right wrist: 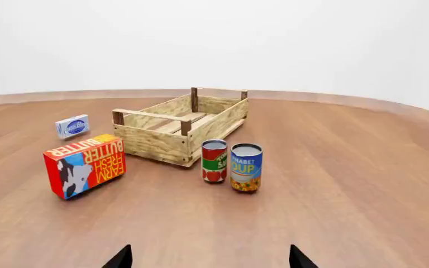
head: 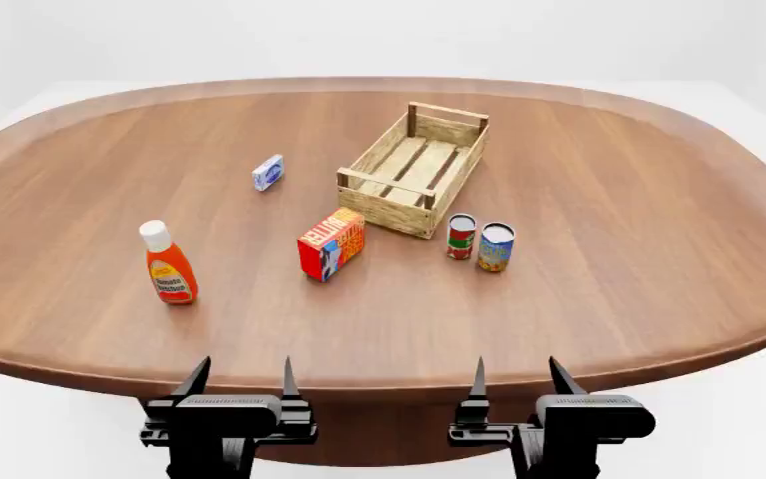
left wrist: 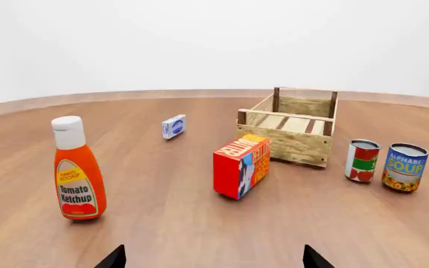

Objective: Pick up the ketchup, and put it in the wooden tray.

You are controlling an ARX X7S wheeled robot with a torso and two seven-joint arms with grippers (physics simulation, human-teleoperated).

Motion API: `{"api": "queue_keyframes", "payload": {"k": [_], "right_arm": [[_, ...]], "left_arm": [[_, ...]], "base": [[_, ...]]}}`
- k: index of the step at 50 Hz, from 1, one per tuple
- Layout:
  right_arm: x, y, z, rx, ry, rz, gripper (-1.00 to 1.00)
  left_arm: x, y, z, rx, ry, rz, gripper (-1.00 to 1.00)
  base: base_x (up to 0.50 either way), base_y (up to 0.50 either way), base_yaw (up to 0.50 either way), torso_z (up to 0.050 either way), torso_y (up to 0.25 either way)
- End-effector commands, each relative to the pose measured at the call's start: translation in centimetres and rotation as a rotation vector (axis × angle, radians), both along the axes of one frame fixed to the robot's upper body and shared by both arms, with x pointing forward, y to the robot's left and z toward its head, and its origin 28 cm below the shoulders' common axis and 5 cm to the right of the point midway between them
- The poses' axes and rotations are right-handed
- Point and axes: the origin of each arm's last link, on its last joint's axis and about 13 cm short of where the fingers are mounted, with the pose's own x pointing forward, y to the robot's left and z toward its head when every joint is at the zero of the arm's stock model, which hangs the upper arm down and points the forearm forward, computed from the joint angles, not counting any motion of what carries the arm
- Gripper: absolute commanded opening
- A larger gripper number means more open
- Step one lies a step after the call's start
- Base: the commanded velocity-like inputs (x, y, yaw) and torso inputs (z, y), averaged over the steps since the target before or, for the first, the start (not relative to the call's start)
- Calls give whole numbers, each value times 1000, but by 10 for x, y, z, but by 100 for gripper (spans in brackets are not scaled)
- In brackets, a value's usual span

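The ketchup (head: 168, 265), a red-orange squeeze bottle with a white cap, stands upright at the table's front left; it also shows in the left wrist view (left wrist: 77, 170). The wooden tray (head: 414, 169), a pale slatted crate, sits empty at the table's middle back and shows in both wrist views (left wrist: 289, 133) (right wrist: 179, 129). My left gripper (head: 240, 379) is open and empty at the table's front edge, right of the ketchup and well short of it. My right gripper (head: 515, 377) is open and empty at the front edge too.
A red butter box (head: 331, 243) stands in front of the tray. A small red-labelled can (head: 462, 237) and a soup can (head: 495, 246) stand side by side right of it. A small blue-white packet (head: 268, 172) lies left of the tray.
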Motion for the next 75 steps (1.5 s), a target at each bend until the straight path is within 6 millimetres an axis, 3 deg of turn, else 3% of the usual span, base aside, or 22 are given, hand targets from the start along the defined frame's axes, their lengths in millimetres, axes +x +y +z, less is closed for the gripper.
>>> {"api": "queue_keyframes", "payload": {"k": [1,15,45,56,65,68,75], "right_arm": [[0,1,0,-3,1,1,100],[2,3,4,-25,8,20,100],[28,-1,29,-49,-38,37,100],[32,0,35,-34,-35,38,100],[52,-3,55,-91,-56,19,100],[56,-4,64,-63,-40,115,100],[73,-5,77,-97,-46,151,100]], "left_arm": [[0,0,0,0,-2,3,100],[2,0,1,-12,-17,8,100],[20,11,13,-12,-33,60,100],[24,14,17,2,-42,78,100],[42,22,44,27,-85,60,100],[51,25,54,61,-110,70,100],[65,30,70,78,-94,72,100]], "base": [[0,0,0,0,0],[0,-15,0,0,0],[0,-498,0,0,0],[0,-28,0,0,0],[0,0,0,0,0],[0,0,0,0,0],[239,0,0,0,0]]}}
